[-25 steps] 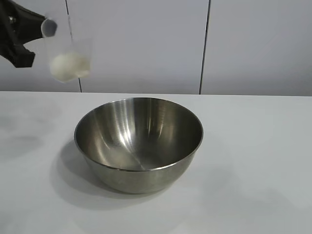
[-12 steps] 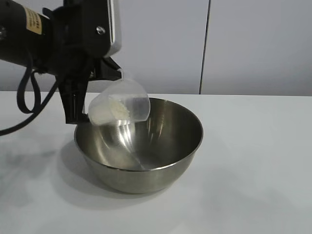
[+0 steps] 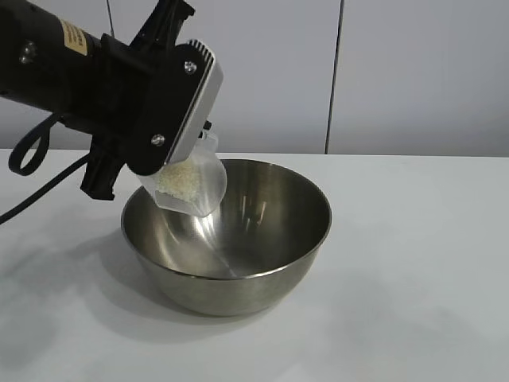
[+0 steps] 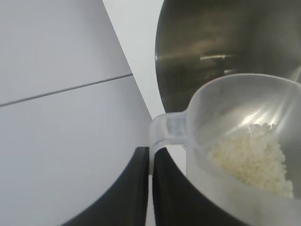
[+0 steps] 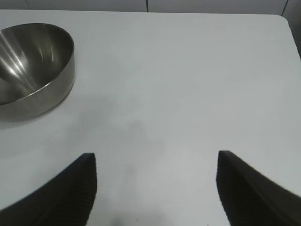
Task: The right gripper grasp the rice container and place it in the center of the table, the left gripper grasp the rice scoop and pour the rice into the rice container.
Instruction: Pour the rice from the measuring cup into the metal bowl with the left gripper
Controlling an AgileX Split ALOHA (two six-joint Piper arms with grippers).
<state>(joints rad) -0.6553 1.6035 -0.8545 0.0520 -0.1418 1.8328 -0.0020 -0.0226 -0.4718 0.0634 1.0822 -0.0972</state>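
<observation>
Exterior view: your left gripper [image 3: 193, 153] pinches the scoop [image 3: 191, 185] tilted over the bowl [image 3: 227, 235] so rice [image 3: 179, 181] slides in; right gripper [image 5: 155, 188] gapes idle.

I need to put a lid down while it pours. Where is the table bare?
The table is bare to the right of the rice container, up to the open right claw. It is crowded at the container's left rim, where the left claw tilts the rice scoop.
</observation>
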